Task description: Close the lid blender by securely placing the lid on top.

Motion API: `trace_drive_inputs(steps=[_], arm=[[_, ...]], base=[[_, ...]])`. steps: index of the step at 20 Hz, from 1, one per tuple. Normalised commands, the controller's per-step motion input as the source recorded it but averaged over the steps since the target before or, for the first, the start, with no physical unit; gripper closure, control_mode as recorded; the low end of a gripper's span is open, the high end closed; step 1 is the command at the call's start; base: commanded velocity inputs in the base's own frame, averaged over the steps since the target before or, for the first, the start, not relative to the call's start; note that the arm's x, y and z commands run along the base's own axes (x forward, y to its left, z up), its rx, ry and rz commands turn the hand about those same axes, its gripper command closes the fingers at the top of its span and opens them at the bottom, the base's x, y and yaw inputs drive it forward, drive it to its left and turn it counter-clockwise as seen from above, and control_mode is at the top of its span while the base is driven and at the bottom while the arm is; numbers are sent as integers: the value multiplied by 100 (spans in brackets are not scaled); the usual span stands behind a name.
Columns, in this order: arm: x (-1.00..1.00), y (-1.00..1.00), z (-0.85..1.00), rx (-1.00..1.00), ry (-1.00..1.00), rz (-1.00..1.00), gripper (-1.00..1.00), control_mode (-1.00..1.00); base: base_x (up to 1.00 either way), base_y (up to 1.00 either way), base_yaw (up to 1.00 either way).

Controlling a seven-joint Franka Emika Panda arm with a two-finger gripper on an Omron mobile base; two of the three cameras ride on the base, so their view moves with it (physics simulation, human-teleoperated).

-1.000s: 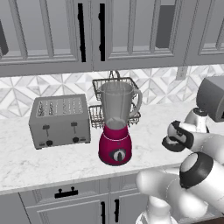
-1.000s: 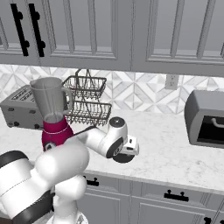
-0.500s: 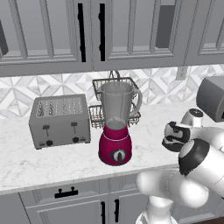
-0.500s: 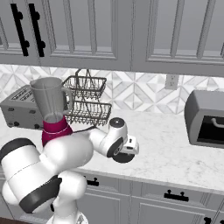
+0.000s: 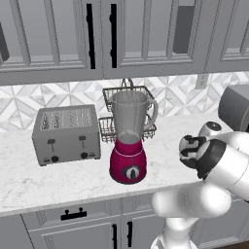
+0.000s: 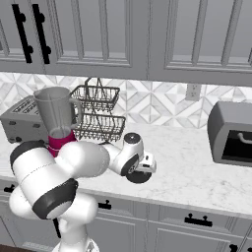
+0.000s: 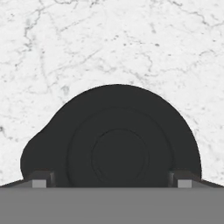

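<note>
In the hand view the lid [image 7: 118,144] sits in the lower middle of the frame, flat on the white marbled counter [image 7: 109,43], directly ahead of the gripper [image 7: 111,181] along its line of sight. The two fingertips [image 7: 40,179] rise at the bottom left and bottom right, one on each side of the disc, wide apart with nothing between them yet: the jaws stand fully open and hold nothing. The lid is round, so it has no long axis to line up with; what matters, as I judge it, is that its raised centre lies midway between the tips, and it looks close to centred. Whether the tips already touch the disc's rim I cannot tell.

In the left base view the gripper [image 5: 190,151] hangs at the right middle of the frame, low over the counter, while the blender [image 5: 129,141] stands at the centre, to the left of it, its jar mouth uncovered. In the right base view the gripper [image 6: 139,170] is at centre frame with the dark lid [image 6: 139,177] just under it, and the blender [image 6: 58,118] at the left. The lid must therefore be lifted and carried leftward in the left base view, up to the jar top.

No brand, label or readable writing shows on anything
</note>
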Motion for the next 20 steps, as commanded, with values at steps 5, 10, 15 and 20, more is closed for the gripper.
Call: trace_drive_inputs(steps=[5, 10, 15, 20], arm=[[18, 0, -17, 0, 0, 1, -100, -100], [18, -2, -16, 0, 0, 1, -100, -100], [1, 0, -39, 0, 0, 0, 100, -100], [-21, 0, -49, 0, 1, 0, 100, -100]], base=[[0, 0, 0], [0, 0, 0], [0, 0, 0], [0, 0, 0]])
